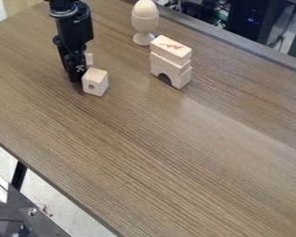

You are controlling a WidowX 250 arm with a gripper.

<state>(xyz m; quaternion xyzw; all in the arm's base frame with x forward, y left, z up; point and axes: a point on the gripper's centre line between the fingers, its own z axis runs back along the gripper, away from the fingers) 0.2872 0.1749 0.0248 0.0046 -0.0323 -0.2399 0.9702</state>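
Firstly, holed block: one, pale wood, in the upper left part of the view; a round hole in the face toward the camera; sits directly beside the hand, on its right as the camera sees it.
Hand: black, low over the tabletop, pointing down; whether spread, pressed together or pinching anything, cannot be told; contact with the holed block likewise uncertain.
Small wooden piece: pale, partly hidden, just behind the holed block and close against the outline of the hand.
Arm: black, jointed, entering from the top edge at upper left.
Stack: pale wooden blocks, well apart from the hand, toward the right of the view; lowest, an arch block with its rounded opening at the base; upon it, a plain block; uppermost, a marked block bearing a red figure on its top face.
Egg and cup: wooden egg standing upright in a footed egg cup, near the top edge, behind and left of the stack.
Tabletop: brown wood grain, dark edging; carries all the wooden items.
Surroundings: dark equipment and cables beyond the far edge; pale floor and a metal frame at lower left.
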